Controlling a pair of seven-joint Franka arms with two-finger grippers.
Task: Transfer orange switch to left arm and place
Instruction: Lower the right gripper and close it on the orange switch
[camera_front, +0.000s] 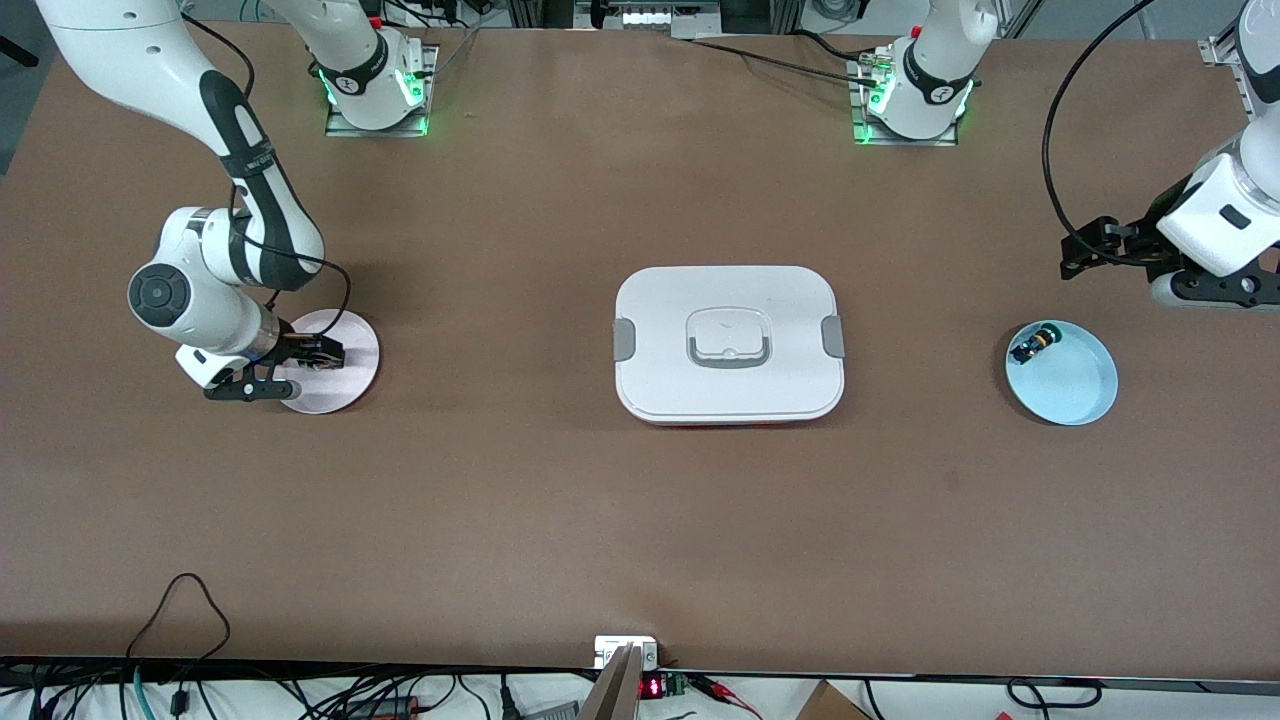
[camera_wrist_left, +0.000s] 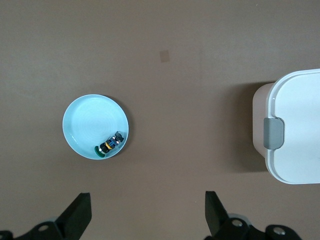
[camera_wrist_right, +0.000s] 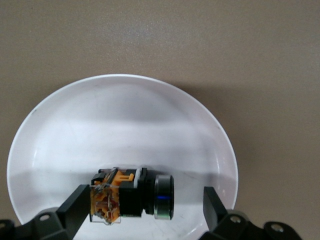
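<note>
1. Brown table (camera_front: 560, 500) carries a large white rounded-rectangular lidded box (camera_front: 729, 344) with grey side clasps at its middle
2. Toward the right arm's end lies a round pale pink plate (camera_front: 345, 385); in the right wrist view it shows as a white dish (camera_wrist_right: 120, 125)
3. On that plate lies the orange switch (camera_wrist_right: 131, 194), a tiny black block with orange parts and a black round end, on its side
4. The right gripper (camera_front: 305, 352) is low over the pink plate, its black fingers (camera_wrist_right: 75, 202) spread wide to either side of the switch and not pressing it; nothing is held
5. Toward the left arm's end lies a round light blue plate (camera_front: 1075, 385), holding a small black-blue switch with a green-yellow cap (camera_front: 1032, 345) near its rim
6. The left gripper (camera_front: 1085, 250) hangs in the air over bare table near the blue plate, fingers (camera_wrist_left: 77, 215) wide apart and empty; this arm waits
7. The box lies between the two plates, well apart from each
</note>
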